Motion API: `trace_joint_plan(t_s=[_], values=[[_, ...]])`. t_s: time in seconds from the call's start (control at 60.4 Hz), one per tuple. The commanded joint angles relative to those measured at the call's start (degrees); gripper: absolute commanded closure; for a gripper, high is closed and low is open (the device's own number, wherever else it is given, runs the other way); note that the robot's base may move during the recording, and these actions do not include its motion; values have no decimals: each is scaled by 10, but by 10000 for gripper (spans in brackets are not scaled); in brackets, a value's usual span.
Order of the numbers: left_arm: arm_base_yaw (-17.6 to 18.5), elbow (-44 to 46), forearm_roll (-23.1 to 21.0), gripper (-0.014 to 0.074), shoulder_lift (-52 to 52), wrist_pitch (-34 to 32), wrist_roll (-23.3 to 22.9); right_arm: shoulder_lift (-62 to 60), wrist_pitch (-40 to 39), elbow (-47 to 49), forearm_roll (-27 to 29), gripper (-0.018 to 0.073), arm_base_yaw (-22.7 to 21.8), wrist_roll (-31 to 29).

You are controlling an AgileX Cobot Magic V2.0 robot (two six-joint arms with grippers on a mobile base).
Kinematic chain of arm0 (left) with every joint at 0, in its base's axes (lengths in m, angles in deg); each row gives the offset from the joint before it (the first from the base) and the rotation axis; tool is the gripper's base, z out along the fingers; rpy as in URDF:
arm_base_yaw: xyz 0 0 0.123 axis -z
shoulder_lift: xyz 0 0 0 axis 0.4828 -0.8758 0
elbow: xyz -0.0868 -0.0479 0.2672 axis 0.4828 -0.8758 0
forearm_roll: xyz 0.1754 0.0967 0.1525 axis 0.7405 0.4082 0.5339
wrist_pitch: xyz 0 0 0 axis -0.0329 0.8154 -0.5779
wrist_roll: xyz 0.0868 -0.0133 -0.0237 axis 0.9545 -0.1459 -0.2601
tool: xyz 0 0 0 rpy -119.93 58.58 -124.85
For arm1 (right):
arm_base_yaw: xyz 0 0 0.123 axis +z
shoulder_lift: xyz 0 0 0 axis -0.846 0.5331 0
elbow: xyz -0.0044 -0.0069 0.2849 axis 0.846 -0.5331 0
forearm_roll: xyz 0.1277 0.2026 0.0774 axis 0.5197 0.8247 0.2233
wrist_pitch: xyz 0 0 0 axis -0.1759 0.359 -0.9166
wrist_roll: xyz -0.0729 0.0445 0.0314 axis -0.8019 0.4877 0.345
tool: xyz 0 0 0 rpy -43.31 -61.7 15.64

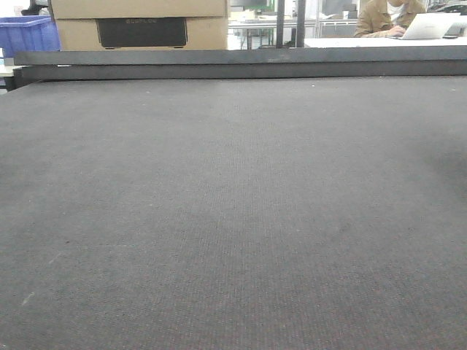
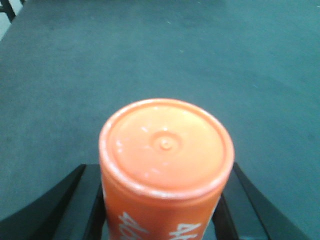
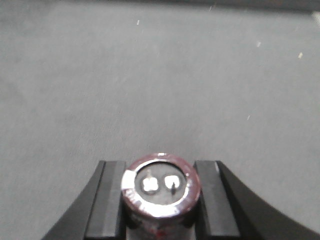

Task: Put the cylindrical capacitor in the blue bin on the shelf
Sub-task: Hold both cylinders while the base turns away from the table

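In the right wrist view my right gripper [image 3: 159, 172] is shut on the cylindrical capacitor [image 3: 160, 187]. It is dark maroon with a silver rim and two metal terminals on the end facing the camera. It is held above a grey mat. In the left wrist view my left gripper [image 2: 159, 169] is shut on an orange cylinder [image 2: 166, 145] with white lettering, its black fingers [image 2: 75, 200] against both sides. Neither gripper shows in the front view. A blue bin [image 1: 25, 33] stands far back left. The steel shelf is out of view.
A dark matted table top [image 1: 233, 219] fills the front view, with a raised dark edge [image 1: 241, 62] at its far side. Behind it are a cardboard box [image 1: 139, 25] and a person at a laptop [image 1: 408, 22].
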Motion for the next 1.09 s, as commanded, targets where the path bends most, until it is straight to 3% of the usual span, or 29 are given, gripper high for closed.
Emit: trace_joint_plan(t_s=[0.0,0.166,0.414,0.646,1.076], values=[[14,3,-6,706,57,61,-3,-34,-3,-20,2,721,9,-1],[14,3,-8,707,141,125,-3,-119,26,-74,2,721,36,-1],[14,3,5,707,225,127,-3,-253,75,-88,2,721,56,-1],[14,3,7,707,240,128,-3,-373,80,-79,-6,721,56,-1],[14,3,7,707,240,126,-3,-389,143,-13,2,721,56,-1]])
